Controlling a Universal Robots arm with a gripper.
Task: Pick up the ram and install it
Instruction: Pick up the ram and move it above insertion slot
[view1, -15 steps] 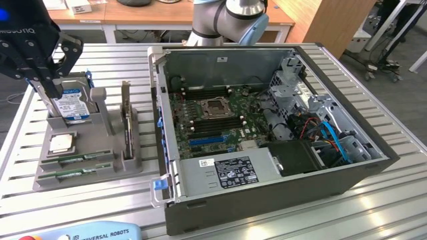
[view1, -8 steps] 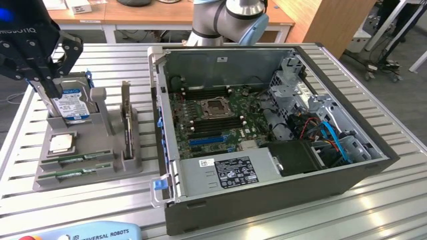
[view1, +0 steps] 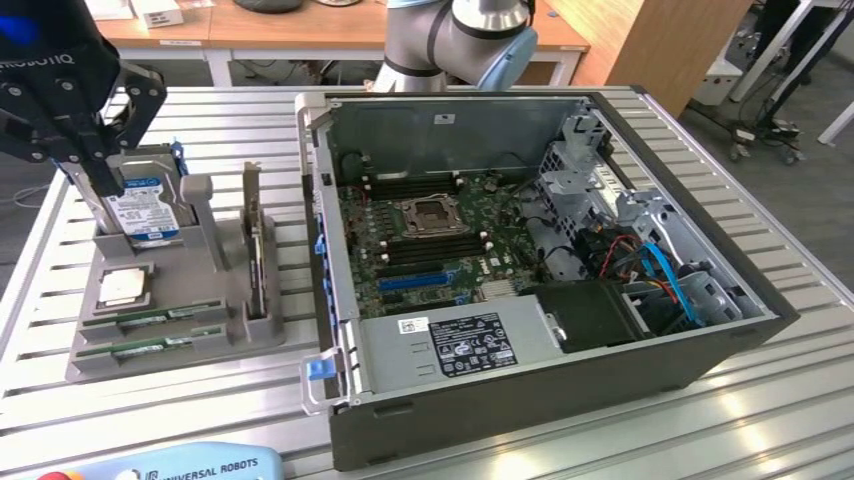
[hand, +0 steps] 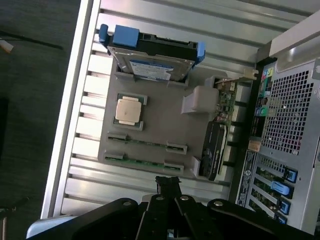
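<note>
Two ram sticks, thin green boards, lie side by side in slots at the front of a grey fixture: one ram and the other ram. My black gripper hangs above the fixture's back end, over the hard drive. Its fingers are shut with nothing between them, well clear of both sticks. The open computer case stands on the exterior view's right of the fixture, its motherboard exposed.
The fixture also carries a silver hard drive with a blue label, a square processor chip and an upright card. A teach pendant lies at the slatted table's front edge.
</note>
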